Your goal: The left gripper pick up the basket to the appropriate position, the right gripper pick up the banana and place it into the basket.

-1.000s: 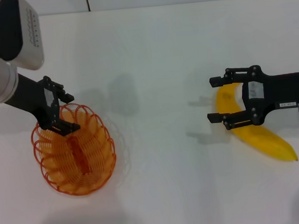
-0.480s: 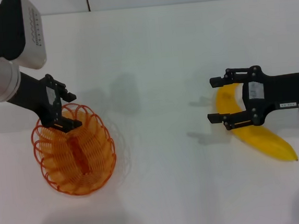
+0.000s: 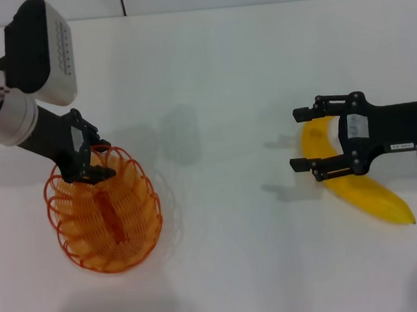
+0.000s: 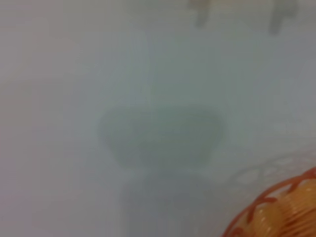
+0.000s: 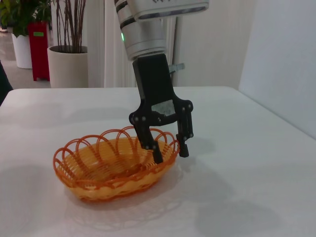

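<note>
The orange wire basket (image 3: 106, 216) sits on the white table at the left in the head view. My left gripper (image 3: 94, 161) is open at the basket's far end, one finger inside the rim and one outside. The right wrist view shows this straddle on the basket (image 5: 116, 165) by the left gripper (image 5: 169, 150). The left wrist view shows only a bit of the basket's rim (image 4: 276, 212). The yellow banana (image 3: 361, 190) lies on the table at the right. My right gripper (image 3: 299, 138) is open, with its fingers well above the banana.
The white table (image 3: 232, 256) spans the whole head view, and its far edge runs along the top. Past the table's far side, the right wrist view shows a white plant pot (image 5: 66, 66) and a red bin (image 5: 39, 47).
My left arm's housing has shifted a little to the right above the basket's far end. The basket, the banana and my right gripper have not moved.
</note>
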Tool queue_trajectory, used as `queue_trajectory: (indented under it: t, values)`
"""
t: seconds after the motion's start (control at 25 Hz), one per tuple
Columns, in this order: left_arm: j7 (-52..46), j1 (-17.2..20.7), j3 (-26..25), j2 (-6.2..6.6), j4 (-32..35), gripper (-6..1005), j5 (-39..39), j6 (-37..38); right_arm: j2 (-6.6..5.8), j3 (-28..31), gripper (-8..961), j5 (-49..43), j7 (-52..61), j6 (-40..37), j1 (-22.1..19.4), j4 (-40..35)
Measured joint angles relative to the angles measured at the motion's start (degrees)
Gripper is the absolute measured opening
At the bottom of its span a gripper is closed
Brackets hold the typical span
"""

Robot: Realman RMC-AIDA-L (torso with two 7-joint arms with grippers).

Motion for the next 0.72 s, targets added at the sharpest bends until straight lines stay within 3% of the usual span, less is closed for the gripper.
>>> queue_trajectory:
  t: [0.04, 0.12, 0.36, 0.72]
  values:
    - [-0.24, -0.01, 0.01, -0.02, 0.11, 680, -0.06, 0.0, 0.0, 0.0, 834, 0.0, 0.0, -0.01, -0.05, 0.0]
    - [-0.9, -0.12, 0.01, -0.03, 0.22, 486, -0.33, 0.01, 0.0, 0.0, 834, 0.0, 0.0, -0.04, -0.2, 0.0]
    - [-2.28, -0.3, 0.06, 0.11, 0.48, 254, -0.22, 0.1, 0.0, 0.0, 834, 0.0, 0.0, -0.07, -0.33, 0.0]
    - [-4.15, -0.17, 0.33, 0.38, 2.22, 124, 1.27, 1.43, 0.0, 0.0, 834, 0.0, 0.53, -0.17, -0.53, -0.32]
